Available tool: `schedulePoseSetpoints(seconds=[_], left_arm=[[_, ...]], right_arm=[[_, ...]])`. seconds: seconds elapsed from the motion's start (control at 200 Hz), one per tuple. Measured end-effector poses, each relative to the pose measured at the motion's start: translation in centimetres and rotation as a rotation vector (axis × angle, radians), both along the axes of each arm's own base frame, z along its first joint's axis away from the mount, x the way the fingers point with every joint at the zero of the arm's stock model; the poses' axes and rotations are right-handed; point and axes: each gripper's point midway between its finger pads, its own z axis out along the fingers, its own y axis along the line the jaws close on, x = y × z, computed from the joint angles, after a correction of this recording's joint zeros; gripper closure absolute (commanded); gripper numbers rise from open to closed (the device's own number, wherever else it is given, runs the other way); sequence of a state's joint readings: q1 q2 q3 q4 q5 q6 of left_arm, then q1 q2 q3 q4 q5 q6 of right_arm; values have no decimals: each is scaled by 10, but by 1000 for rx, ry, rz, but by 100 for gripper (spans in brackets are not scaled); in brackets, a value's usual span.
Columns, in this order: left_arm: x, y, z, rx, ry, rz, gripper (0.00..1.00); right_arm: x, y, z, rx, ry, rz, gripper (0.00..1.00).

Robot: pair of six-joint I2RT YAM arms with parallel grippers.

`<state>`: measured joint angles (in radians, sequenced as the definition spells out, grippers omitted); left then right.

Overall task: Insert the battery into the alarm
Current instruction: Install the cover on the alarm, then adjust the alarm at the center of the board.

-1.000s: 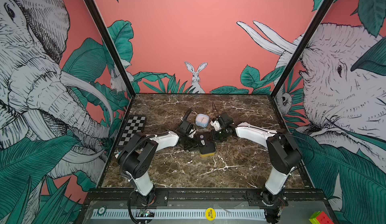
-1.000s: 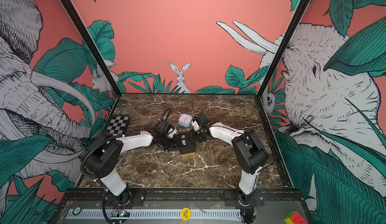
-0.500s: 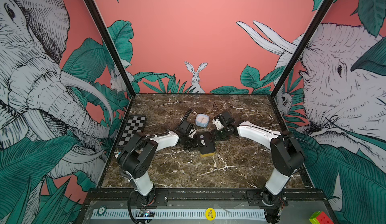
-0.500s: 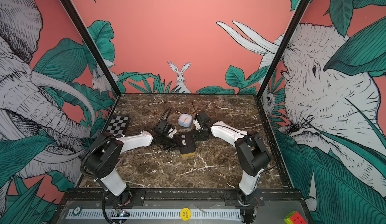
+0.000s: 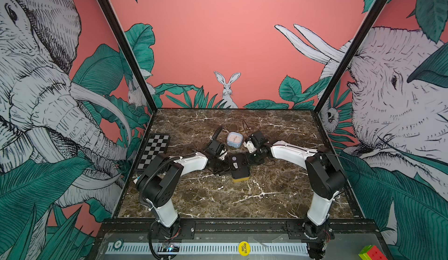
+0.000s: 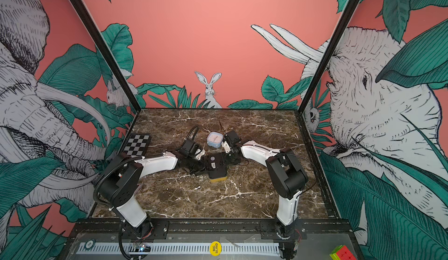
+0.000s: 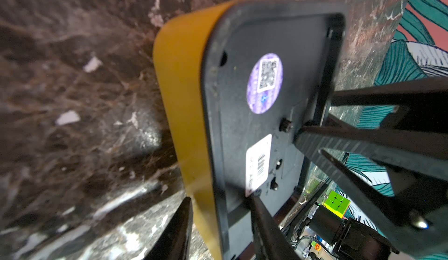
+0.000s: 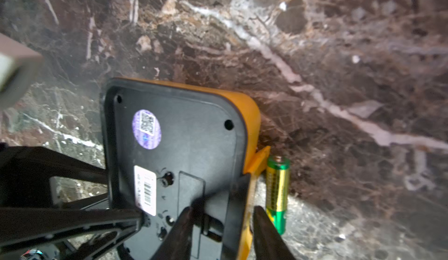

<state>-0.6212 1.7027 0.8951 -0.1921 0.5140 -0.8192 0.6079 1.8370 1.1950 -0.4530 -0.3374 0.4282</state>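
Little has changed: the right gripper (image 8: 223, 209) has shifted only slightly and straddles one rim of the alarm (image 5: 238, 167), grip uncertain. The left gripper (image 7: 219, 198) still clamps the opposite yellow rim. The alarm lies face down at frame centre on the desk (image 5: 266, 198). The battery (image 8: 277, 193) lies just beside it, not yet inserted.

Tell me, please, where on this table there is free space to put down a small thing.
Free: on the marble table, the wide near strip between the yellow alarm clock and the front rail, and the far strip behind the blue clock. Crowded: the middle, where left hand and right hand meet at the yellow alarm clock, battery beside it.
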Motion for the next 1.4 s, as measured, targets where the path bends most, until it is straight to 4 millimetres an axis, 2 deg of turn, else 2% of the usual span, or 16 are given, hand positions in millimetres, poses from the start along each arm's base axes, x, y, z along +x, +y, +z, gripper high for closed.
schedulePoseSetpoints(seconds=[0.095, 0.34, 0.54, 0.765, 1.09, 1.401], left_arm=[[0, 0, 0, 1, 0, 0, 59], [1, 2, 1, 10, -12, 5, 57], [7, 7, 17, 17, -74, 15, 53], [17, 12, 42, -14, -155, 25, 51], [25, 19, 53, -25, -202, 28, 47], [27, 22, 53, -28, -201, 31, 36]], right_arm=[[0, 0, 0, -1, -3, 7, 65], [-1, 0, 1, -2, -5, 21, 53], [-8, -4, 4, -15, 8, 16, 50], [-15, -5, 25, 25, -16, 18, 61], [-36, -14, 2, 3, 62, 12, 72], [-31, -5, 5, 40, 47, 17, 90]])
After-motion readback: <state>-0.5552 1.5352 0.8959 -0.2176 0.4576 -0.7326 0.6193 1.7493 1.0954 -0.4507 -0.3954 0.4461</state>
